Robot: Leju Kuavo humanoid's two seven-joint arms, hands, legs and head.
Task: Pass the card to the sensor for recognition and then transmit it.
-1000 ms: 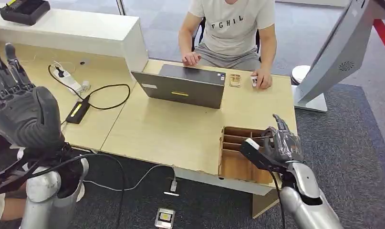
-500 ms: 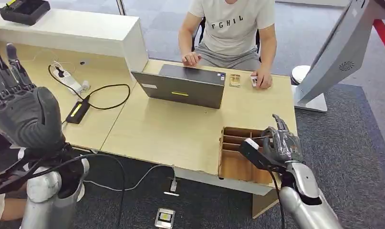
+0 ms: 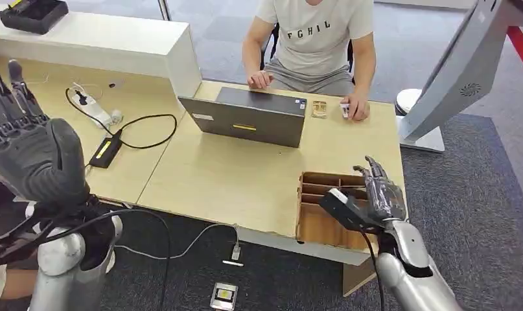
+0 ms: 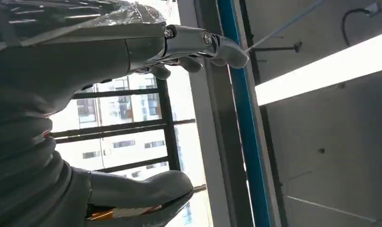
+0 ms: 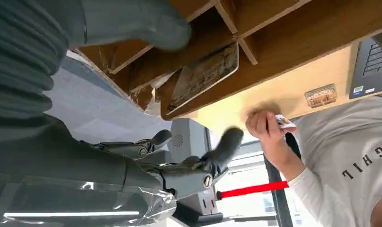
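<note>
One laptop (image 3: 249, 116), one wooden divided box (image 3: 323, 204), one card (image 5: 203, 75) and two robot hands are counted: left robot hand (image 3: 28, 146), right robot hand (image 3: 375, 194).

Right hand (image 3: 380, 194) hides part of the wooden compartment box (image 3: 318, 223). Card (image 5: 204, 75) print illegible. Small item in the person's hand (image 3: 357, 109) indistinct.

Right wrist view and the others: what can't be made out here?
- Card in the slotted wooden tray: print unreadable, one end behind a divider.
- Small item under the seated person's hand: too small.
- Right hand, head view: palm hidden from view.
- Left hand: cut off by the edge.
</note>
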